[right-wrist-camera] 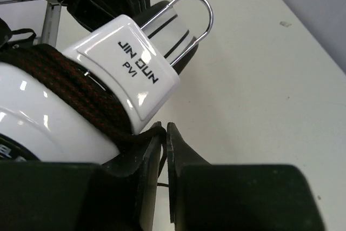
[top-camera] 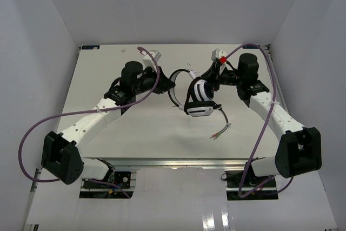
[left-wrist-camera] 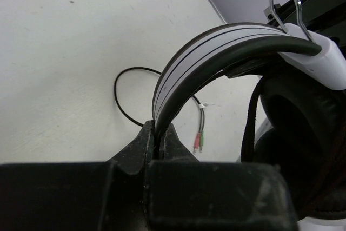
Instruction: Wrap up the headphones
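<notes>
Starting at the near edge of the table [top-camera: 135, 133], the red and green plugs [top-camera: 216, 134] lie loose on the white surface, a bit right of centre, with the thin black cord [left-wrist-camera: 115, 93] trailing back from them and making a slack loop on the tabletop. Further in, about mid-table, the headphones [top-camera: 199, 97] sit between the two arms, one white earcup [top-camera: 201, 91] with its black centre facing up toward the top camera. The left gripper [left-wrist-camera: 158, 136] has its fingers clamped hard on the striped headband [left-wrist-camera: 216, 41], biting its edge right where the band curves down. From there the band arcs over to a white slider piece [right-wrist-camera: 130, 74] with a shiny wire loop [right-wrist-camera: 189, 14]. The right gripper [right-wrist-camera: 164, 132] comes in from the other side, fingers nearly together with just a slit between them, tips at the dark cord wound around the white earcup. There's a thin dark strand showing in that slit, but honestly can't tell if it's actually pinched.
</notes>
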You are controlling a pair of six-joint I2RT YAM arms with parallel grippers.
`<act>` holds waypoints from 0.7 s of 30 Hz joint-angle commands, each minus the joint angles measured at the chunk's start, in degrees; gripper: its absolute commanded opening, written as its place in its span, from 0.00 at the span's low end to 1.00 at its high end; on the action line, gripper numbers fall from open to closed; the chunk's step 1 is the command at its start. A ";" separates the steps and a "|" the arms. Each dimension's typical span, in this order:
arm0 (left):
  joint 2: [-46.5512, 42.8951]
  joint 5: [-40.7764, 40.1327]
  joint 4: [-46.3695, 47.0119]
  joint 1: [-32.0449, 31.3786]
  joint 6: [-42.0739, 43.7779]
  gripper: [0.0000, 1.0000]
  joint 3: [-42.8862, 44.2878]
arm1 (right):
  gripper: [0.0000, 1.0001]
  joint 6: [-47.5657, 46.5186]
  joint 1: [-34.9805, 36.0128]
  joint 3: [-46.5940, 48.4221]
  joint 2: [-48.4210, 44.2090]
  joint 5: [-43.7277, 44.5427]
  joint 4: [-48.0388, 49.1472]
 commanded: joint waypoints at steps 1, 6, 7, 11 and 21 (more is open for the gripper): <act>-0.18 19.23 10.82 -1.04 -9.45 0.00 8.16 | 0.19 6.89 -1.81 0.62 0.87 -5.64 6.17; -0.64 13.76 18.26 -0.73 -16.23 0.00 9.72 | 0.46 24.04 -2.36 -7.41 2.76 -14.58 28.15; -0.43 12.46 19.39 -0.73 -17.51 0.00 10.41 | 0.55 31.78 -2.25 -10.10 3.26 -15.36 38.13; 1.16 8.40 21.09 -0.73 -21.14 0.00 13.70 | 0.64 63.28 -0.57 -12.84 9.66 -15.06 68.83; -2.68 -27.45 23.34 -0.73 -30.49 0.00 14.38 | 0.60 55.37 5.80 -22.20 6.02 -11.42 66.36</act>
